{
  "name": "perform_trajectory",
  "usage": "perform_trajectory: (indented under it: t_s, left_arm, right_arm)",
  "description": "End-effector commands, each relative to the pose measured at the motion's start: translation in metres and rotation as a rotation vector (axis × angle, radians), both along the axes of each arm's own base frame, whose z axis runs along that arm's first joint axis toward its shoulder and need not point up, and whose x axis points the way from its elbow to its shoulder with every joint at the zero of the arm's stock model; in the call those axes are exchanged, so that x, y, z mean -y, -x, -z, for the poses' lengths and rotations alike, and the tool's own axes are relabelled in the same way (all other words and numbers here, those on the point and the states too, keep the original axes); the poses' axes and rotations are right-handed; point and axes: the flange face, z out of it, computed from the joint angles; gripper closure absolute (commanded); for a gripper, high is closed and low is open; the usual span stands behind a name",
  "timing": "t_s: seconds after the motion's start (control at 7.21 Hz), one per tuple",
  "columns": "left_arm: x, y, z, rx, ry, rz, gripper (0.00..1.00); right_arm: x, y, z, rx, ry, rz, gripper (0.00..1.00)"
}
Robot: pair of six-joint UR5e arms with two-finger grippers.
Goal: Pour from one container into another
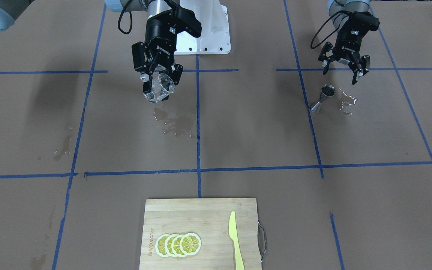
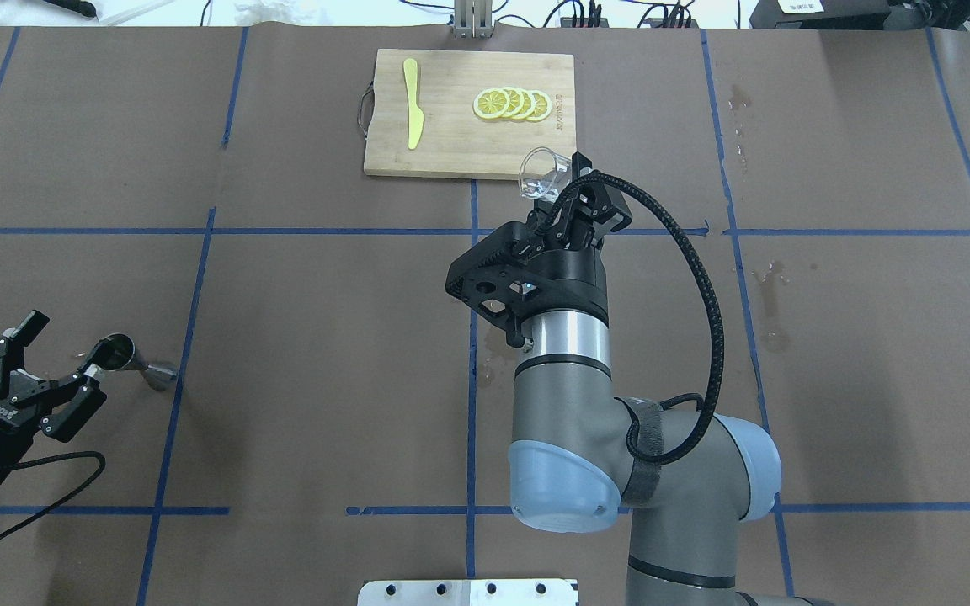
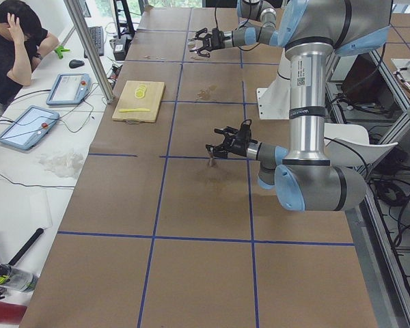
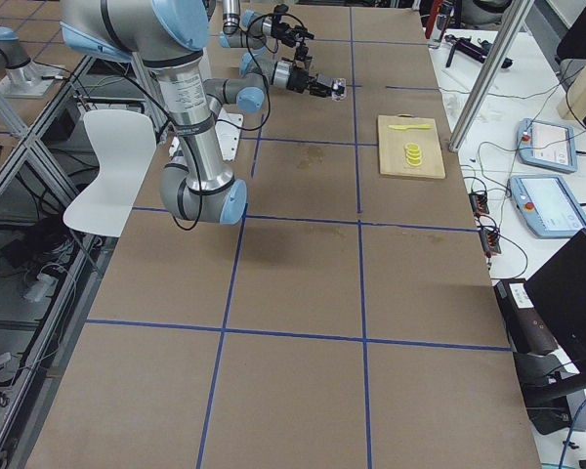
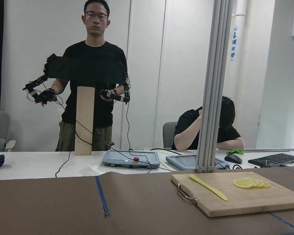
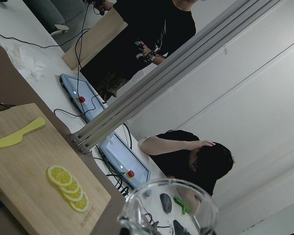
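1. Front view: at upper left, the right gripper (image 1: 159, 85) is clamped on the clear, faceted tumbler (image 1: 156, 93). The tumbler is tilted above a wet patch (image 1: 173, 123) on the brown paper (image 1: 257, 131). At upper right, the left gripper (image 1: 341, 75) hangs with its fingers spread above the shiny steel hourglass jigger (image 1: 321, 99). The jigger stands on the paper, apart from the gripper, with a glinting puddle (image 1: 348, 102) beside it. At bottom centre is a bamboo board (image 1: 201, 213) with round lemon slices (image 1: 178, 244) and a yellow knife (image 1: 235, 240).
2. Overhead: the tumbler is at upper centre, by the board's edge. The jigger is at lower left, just beyond the spread fingertips.
3. Side views: both grips are too small to judge.
4. Left wrist: the board is at lower right.
5. Right wrist: the tumbler's round rim is at the bottom edge.
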Motion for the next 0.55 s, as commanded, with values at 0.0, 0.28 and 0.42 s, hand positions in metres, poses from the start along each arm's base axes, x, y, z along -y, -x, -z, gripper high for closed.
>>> perform_trajectory:
  t_s: [0.0,0.28,0.42]
  left_arm:
    - [0.025,0.057,-0.005,0.117,-0.140,-0.134,0.02]
    - [0.076,0.088,-0.007,0.312,-0.164,-0.213,0.02]
    - [0.097,0.103,-0.012,0.406,-0.113,-0.251,0.02]
  right_arm:
    - [0.000,0.000,0.000,0.000,0.000,0.000,1.00]
    - [0.000,0.000,-0.001,-0.001,0.000,0.000,1.00]
    - [0.000,0.000,-0.002,-0.003,0.001,0.000,1.00]
